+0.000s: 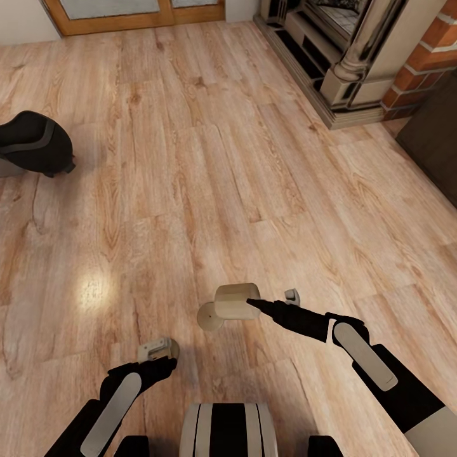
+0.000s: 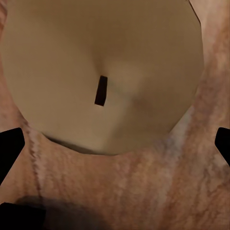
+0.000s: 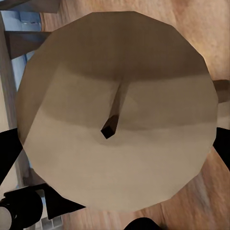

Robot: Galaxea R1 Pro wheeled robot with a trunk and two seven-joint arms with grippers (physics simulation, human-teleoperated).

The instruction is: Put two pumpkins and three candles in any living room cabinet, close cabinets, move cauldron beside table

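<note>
A: What's on the left?

B: A black pot (image 1: 33,143) on the floor (image 1: 209,158). The left claw (image 1: 158,350) is open above one candle (image 2: 103,72).

A: And the right?

B: The right claw (image 1: 270,303) squeezes another candle (image 1: 236,301), lying sideways. If the robot bumps or tips, I think it could slip out and roll away.

Both arms extend forward and low. Right pincer (image 1: 254,303) is clamped on a candle (image 1: 236,301), held sideways. Left pincer (image 1: 158,352) is open above a candle (image 2: 103,72), fingers (image 2: 9,148) spread.
</note>
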